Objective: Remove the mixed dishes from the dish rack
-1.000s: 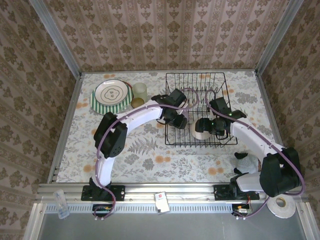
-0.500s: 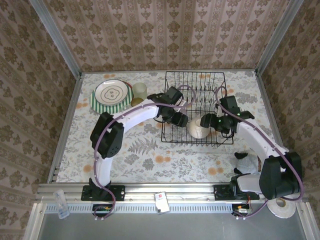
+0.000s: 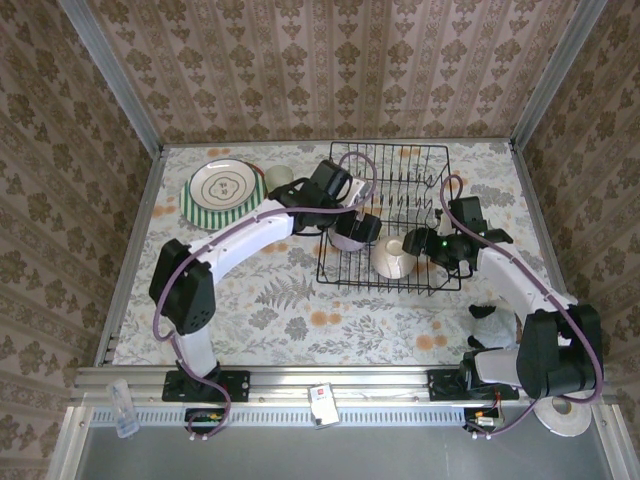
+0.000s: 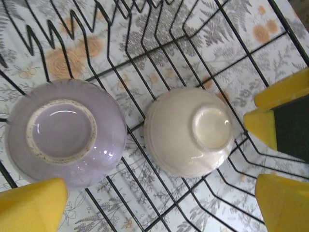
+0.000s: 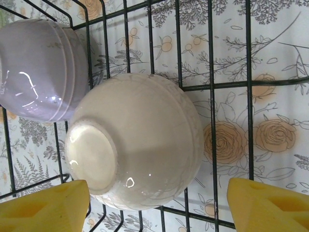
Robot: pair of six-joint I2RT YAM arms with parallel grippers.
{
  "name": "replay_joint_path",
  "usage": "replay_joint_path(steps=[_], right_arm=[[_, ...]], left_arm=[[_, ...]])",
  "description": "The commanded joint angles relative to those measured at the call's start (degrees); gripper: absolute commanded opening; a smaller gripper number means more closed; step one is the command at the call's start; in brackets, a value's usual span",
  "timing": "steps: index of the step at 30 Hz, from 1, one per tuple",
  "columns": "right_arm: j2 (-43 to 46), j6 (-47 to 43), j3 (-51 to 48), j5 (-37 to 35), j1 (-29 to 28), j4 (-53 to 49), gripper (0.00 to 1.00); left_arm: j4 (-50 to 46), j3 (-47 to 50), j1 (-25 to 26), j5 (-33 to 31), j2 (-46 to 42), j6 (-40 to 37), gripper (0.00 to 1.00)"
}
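Tabletop (image 3: 270, 310) floral, dish rack (image 3: 405, 185), walls (image 3: 330, 70) damask-papered

The dish rack (image 3: 400, 150) stands on the counter (image 3: 260, 300), right of centre. Inside the rack, toward its near-left part, two bowls lie upside down on the wires. The first bowl (image 4: 65, 137) lies to the left and the second bowl (image 4: 188, 130) close beside it on the right. A stack of plates (image 3: 222, 190) lies on the counter well left of the rack. A cup (image 3: 279, 177) stands between that stack and the rack's left side.
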State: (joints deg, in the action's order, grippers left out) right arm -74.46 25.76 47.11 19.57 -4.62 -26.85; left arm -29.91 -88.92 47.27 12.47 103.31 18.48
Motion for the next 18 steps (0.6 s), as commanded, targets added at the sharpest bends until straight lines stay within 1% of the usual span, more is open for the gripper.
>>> replay_joint_path(steps=[1,4,6,7,11,12,13,15,18], right_arm=[[-1.71,0.18,-0.73,2.49,0.32,1.61,0.75],[-3.29,0.38,-0.53,3.27,0.25,2.29,0.74],[-4.06,0.55,-0.5,3.3,0.23,2.66,0.73],[-4.28,0.46,-0.53,3.31,0.23,2.7,0.73],[-4.91,0.37,-0.34,3.83,0.14,3.39,0.73],[-4.9,0.36,-0.03,4.0,0.14,3.4,0.73],[-6.62,0.38,0.03,4.24,0.05,3.56,0.73],[-7.36,0.42,0.08,4.72,-0.17,4.14,0.73],[-8.58,0.49,-0.01,5.34,-0.45,4.95,0.73]], left_arm=[[-1.68,-1.68,2.47,-7.12,-0.68,2.99,1.0],[-1.49,-2.25,2.57,-5.6,-0.38,4.53,1.0],[1.46,-1.44,1.59,0.23,-0.88,5.61,1.0],[3.18,-0.39,1.35,1.27,-1.56,6.88,1.0],[17.35,9.14,-0.84,9.46,-5.22,11.03,1.0],[18.48,10.59,-1.4,9.86,-5.56,12.38,1.0],[17.85,10.67,-1.65,10.21,-5.29,12.66,1.0],[14.08,8.94,-2.04,11.31,-3.82,11.75,1.0],[12.17,8.43,-2.16,13.0,-2.32,11.49,1.0]])
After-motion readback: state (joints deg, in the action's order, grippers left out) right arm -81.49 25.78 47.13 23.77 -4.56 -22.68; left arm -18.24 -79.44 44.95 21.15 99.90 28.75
